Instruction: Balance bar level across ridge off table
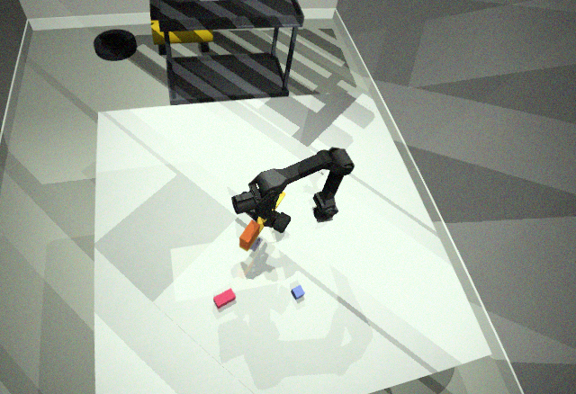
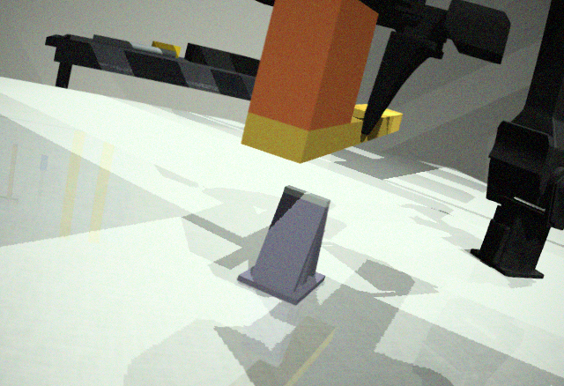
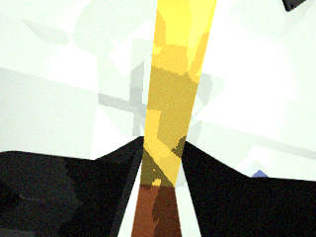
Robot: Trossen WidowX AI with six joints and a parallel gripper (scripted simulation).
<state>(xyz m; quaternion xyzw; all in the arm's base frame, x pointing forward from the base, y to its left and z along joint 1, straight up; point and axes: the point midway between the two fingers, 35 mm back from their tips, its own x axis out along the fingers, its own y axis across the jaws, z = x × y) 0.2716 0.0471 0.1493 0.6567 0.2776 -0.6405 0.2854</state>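
Note:
The yellow bar carries a tall orange block on one end. My gripper is shut on the bar, close behind the block, and holds it in the air. The purple-grey ridge stands upright on the table with a narrow pale top. In the exterior view the block end of the bar shows above the ridge top, with a gap between them. The ridge is partly hidden behind the block in the top view.
A red block and a small blue cube lie on the white table on the near side of the ridge. The arm's base stands to the right. A dark cart stands beyond the table.

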